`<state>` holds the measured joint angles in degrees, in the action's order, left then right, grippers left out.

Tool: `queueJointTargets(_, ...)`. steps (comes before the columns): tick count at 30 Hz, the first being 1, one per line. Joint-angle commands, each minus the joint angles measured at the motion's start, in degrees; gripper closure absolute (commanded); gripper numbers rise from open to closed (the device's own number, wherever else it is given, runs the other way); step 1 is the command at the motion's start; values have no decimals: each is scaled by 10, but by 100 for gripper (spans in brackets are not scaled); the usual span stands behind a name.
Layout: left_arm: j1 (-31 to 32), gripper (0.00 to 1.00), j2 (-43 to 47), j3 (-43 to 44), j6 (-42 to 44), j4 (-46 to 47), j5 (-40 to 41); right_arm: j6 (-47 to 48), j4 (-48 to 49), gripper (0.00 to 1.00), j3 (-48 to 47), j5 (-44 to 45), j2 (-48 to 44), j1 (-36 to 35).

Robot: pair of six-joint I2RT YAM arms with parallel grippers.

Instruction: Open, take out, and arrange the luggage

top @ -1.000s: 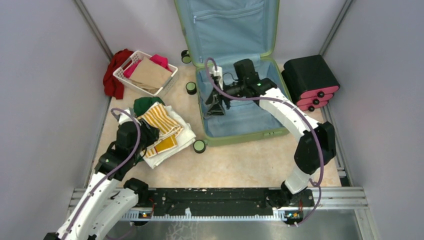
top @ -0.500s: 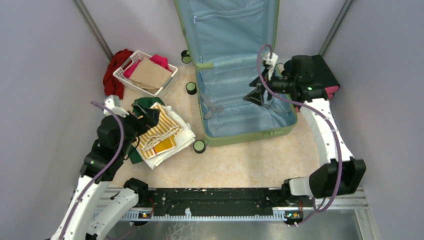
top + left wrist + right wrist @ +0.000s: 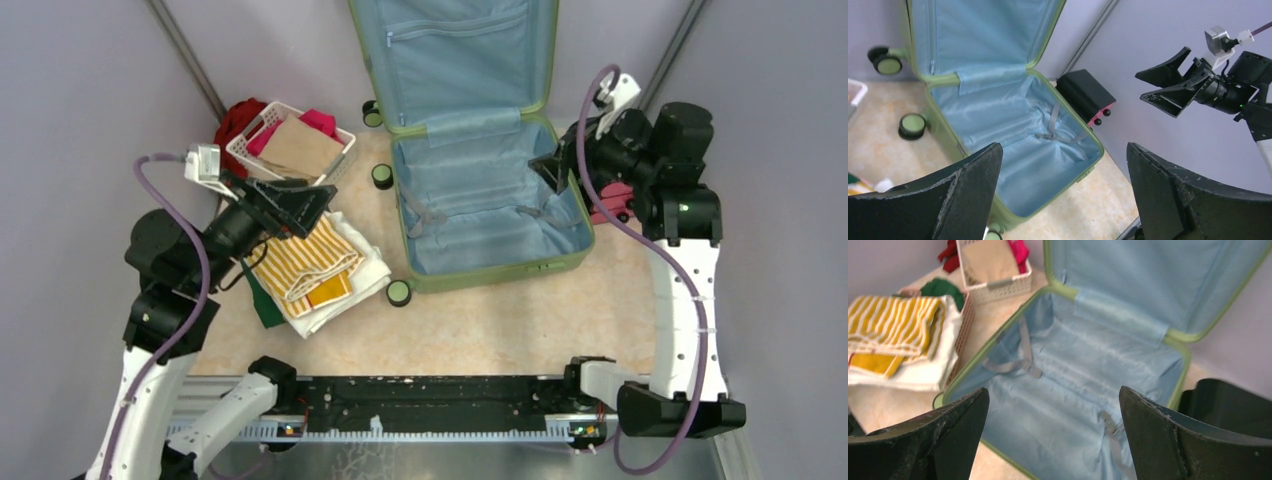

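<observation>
The luggage (image 3: 490,215) lies open mid-table (image 3: 480,330), lid up against the back wall, with the right gripper (image 3: 553,170) spread and empty by its right rim and the left gripper (image 3: 298,205) likewise spread and empty, well to its left over folded clothes (image 3: 300,265).

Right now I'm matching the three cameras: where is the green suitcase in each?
Top: suitcase upper middle, open, lid raised.
Left wrist: suitcase left of centre.
Right wrist: suitcase fills most of the frame.
Shared landmark: grey straps on its blue lining.
</observation>
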<state>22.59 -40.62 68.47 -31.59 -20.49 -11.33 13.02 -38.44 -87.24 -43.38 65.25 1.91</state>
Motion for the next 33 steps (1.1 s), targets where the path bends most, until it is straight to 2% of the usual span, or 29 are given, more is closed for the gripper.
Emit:
queueJointTargets(1,-4,1,-57,123,73,-36,-5,-31,-30,1,-130,50,1,6)
queueJointTargets(5,-4,1,-103,250,159,-120,59,-73,-42,1,-222,86,20,6)
queueJointTargets(8,-4,1,-112,289,192,-135,76,-154,-36,1,-273,173,29,5)
queueJointTargets(10,-4,1,-116,301,195,-138,72,-173,-43,1,-301,215,31,6)
queueJointTargets(15,-4,1,-120,306,188,-135,34,-163,-69,1,-342,256,32,6)
queueJointTargets(25,-4,1,-116,289,144,-86,-46,-113,-85,1,-353,236,34,6)
queueJointTargets(33,-4,1,-103,252,150,-82,-38,-100,-92,1,-351,225,35,6)
